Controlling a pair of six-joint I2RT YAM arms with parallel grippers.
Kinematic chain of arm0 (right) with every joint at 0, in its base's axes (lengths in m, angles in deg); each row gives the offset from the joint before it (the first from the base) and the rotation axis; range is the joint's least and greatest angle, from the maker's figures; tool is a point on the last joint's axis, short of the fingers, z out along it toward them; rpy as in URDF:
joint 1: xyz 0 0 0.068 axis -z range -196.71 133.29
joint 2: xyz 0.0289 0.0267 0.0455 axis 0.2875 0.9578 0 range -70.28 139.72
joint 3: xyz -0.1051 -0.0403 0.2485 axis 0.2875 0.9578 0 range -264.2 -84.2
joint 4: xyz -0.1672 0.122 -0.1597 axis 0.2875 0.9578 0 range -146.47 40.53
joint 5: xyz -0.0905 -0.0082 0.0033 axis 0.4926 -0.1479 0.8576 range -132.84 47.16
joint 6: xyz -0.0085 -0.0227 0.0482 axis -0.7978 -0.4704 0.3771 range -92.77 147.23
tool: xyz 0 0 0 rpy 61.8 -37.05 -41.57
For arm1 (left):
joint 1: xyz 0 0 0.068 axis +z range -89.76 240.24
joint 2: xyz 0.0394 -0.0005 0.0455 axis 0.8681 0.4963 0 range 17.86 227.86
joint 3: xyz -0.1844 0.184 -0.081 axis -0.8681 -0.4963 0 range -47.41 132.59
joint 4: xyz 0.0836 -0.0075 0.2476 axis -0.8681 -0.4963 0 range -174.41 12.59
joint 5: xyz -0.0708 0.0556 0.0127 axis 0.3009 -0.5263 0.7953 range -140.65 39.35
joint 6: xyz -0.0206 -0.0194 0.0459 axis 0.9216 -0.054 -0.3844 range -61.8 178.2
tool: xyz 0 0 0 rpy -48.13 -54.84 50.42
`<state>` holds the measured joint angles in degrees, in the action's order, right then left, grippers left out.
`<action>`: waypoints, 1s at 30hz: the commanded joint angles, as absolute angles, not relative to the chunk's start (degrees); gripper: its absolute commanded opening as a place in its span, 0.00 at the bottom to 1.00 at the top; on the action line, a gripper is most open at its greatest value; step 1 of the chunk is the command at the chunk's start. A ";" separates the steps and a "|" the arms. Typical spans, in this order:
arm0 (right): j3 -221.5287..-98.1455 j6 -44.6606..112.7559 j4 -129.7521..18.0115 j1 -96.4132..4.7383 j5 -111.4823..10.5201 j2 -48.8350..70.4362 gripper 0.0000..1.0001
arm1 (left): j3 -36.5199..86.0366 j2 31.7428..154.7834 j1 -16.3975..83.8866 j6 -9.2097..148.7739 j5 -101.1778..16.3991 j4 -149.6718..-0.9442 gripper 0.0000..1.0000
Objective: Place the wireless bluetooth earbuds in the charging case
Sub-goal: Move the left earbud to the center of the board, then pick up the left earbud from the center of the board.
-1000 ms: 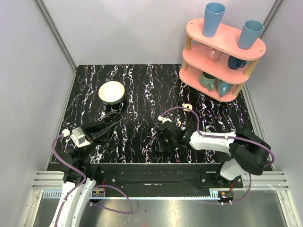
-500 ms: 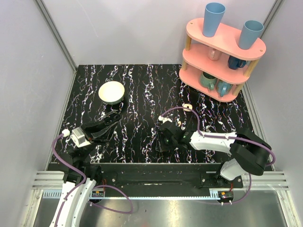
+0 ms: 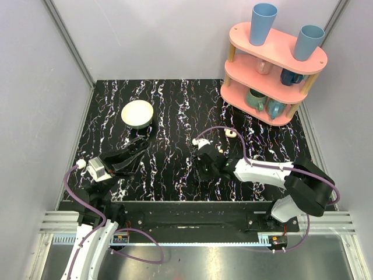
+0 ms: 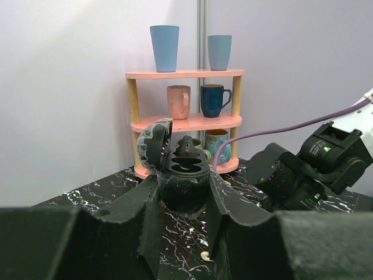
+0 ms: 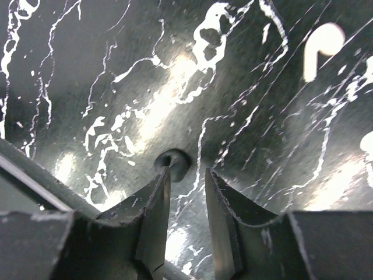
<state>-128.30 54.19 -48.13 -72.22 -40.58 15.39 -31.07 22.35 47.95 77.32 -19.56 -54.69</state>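
Three grey walls [image 3: 163, 35] enclose the black marbled tabletop [image 3: 175, 111] bearing an earbud [image 5: 323, 44].

black tabletop [image 3: 175, 105] veined white and purplish; cream bowl [image 3: 137, 113]; pink shelf [image 3: 280, 46] with blue cups [image 3: 263, 23]; white earbud [image 5: 323, 46]; purple cable [image 4: 291, 125]; case [image 4: 183, 175] seemingly dark grey.

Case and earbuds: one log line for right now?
left gripper: shut on open case | right gripper: slightly open, empty, low over table | earbud: loose on table
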 commanded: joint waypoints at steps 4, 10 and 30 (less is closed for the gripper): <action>-131.49 38.58 -50.14 -69.18 -42.67 17.43 0.38 | -30.62 22.34 48.29 77.45 -20.07 -52.80 0.06; -135.26 31.90 -49.70 -69.09 -51.71 20.86 0.37 | -30.62 22.34 48.38 77.36 -20.15 -52.89 0.05; -137.20 26.00 -43.81 -69.18 -54.53 25.34 0.35 | -30.54 22.16 48.56 77.19 -20.07 -53.07 0.05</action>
<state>-135.62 28.40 -45.59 -69.42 -54.46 25.16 -31.07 22.35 48.19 77.29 -19.56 -54.87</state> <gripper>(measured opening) 0.357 0.330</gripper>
